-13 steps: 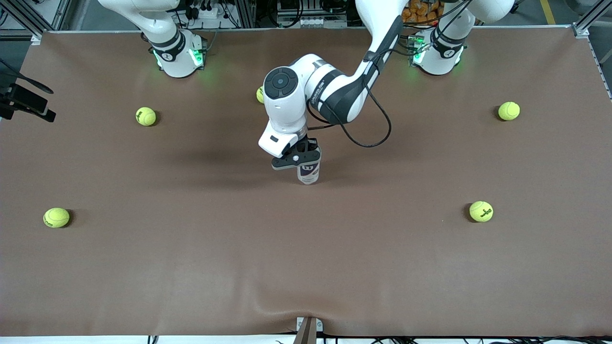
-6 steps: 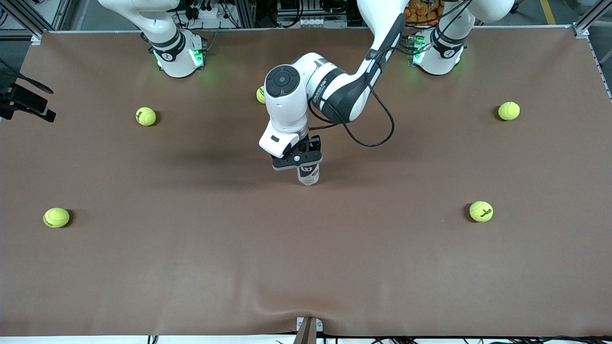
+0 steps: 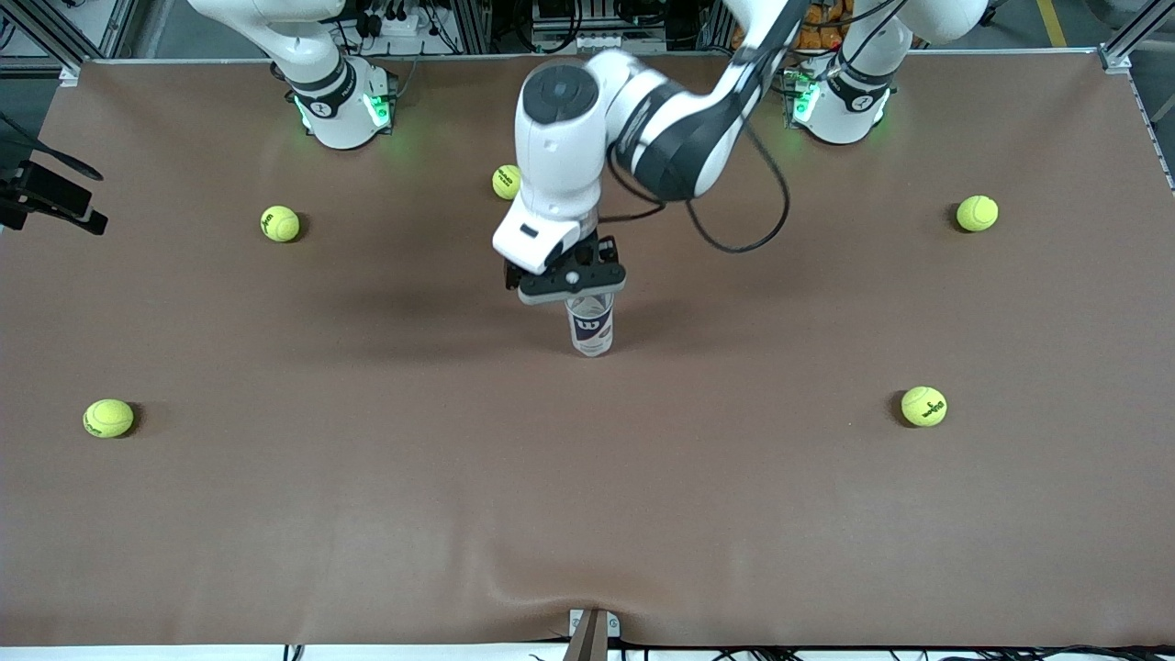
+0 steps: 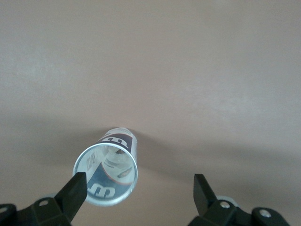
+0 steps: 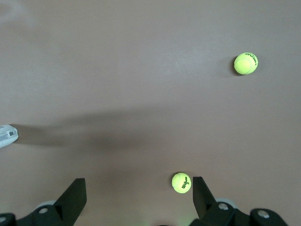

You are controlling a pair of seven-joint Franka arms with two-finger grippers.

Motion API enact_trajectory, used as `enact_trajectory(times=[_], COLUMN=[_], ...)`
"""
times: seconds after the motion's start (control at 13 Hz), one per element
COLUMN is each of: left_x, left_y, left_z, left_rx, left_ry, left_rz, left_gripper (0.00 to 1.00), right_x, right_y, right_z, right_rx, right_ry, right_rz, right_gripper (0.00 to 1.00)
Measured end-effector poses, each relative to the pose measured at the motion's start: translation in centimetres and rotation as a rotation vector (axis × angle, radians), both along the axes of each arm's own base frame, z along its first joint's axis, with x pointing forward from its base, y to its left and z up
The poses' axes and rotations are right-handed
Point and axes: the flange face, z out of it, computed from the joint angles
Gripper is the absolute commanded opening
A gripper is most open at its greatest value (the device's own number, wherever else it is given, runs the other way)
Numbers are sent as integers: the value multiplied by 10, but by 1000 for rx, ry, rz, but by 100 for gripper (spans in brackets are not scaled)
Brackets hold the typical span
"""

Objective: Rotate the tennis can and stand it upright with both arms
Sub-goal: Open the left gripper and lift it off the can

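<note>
- Front view: the tennis can (image 3: 590, 329) stands upright mid-table, a white "W" on its navy label; the left gripper (image 3: 571, 285) hangs just over its rim.
- Left wrist view: fingers (image 4: 74, 193) spread wide, gripping nothing; the can's open mouth sits by one fingertip.
- Right wrist view: the right gripper (image 5: 139, 197) waits, fingers wide and empty, above a tennis ball (image 5: 181, 182) with dark print.

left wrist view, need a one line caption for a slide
Open left gripper above the upright tennis can, which stands free on the brown table, its open top facing the camera.
</note>
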Motion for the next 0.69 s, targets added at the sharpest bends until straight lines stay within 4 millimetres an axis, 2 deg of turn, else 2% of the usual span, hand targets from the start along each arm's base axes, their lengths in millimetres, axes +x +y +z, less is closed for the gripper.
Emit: enact_trajectory(times=[0.15, 0.31, 0.54, 0.69], left_x=[4, 19, 51, 75], left_y=[14, 40, 98, 149], left_z=[27, 47, 74, 96], left_rx=[-14, 12, 83, 99], left_ry=[-4, -29, -41, -28], left_rz=[14, -17, -92, -109], left_gripper=[100, 100, 100, 100], right_x=[0, 0, 0, 0], right_y=[0, 0, 0, 1], right_z=[0, 0, 0, 0], right_rx=[0, 0, 0, 0], right_ry=[0, 0, 0, 0], right_rz=[0, 0, 1, 1], right_gripper=[100, 100, 100, 100])
